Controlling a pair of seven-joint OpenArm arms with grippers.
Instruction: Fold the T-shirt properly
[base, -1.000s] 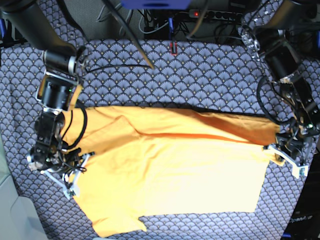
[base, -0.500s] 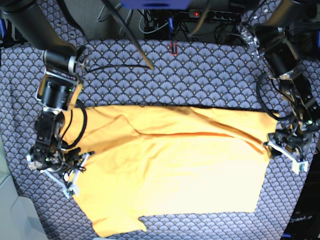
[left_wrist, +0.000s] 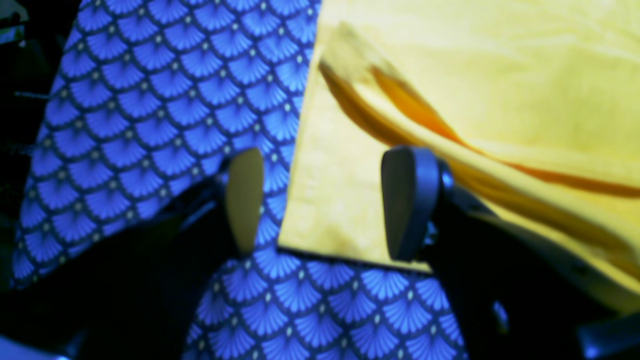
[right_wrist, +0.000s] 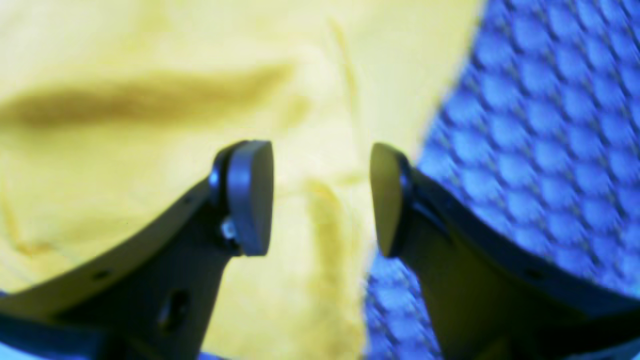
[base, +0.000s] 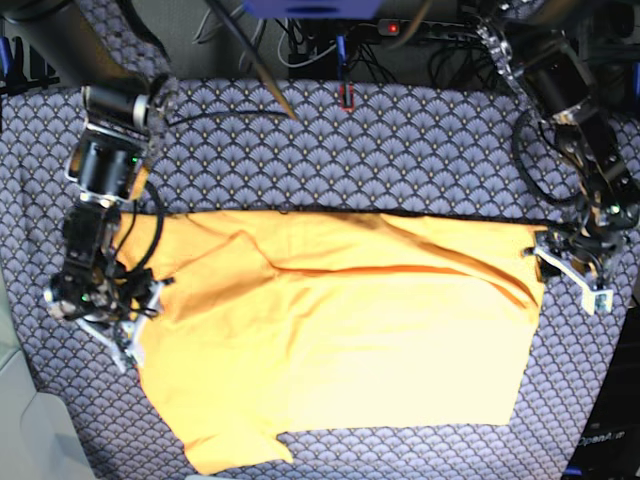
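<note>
Plain yellow-orange cotton T-shirt (base: 340, 340) folded once lengthwise, centre frame. Left gripper (left_wrist: 320, 205) and right gripper (right_wrist: 322, 197) both open, empty, at cloth edges. Sleeve and cross folds remaining.

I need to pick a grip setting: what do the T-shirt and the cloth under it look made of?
T-shirt: soft matte knit, probably cotton; it creases into soft ridges. Tablecloth: thin printed fabric with a fan pattern and no sheen; the fibre is unclear.

I count one yellow-orange T-shirt (base: 340, 340), one blue-grey fan-patterned tablecloth (base: 400, 150) over the surface, my two grippers, left (base: 570, 275) and right (base: 135, 325), and one power strip (base: 430, 28) far back.
</note>
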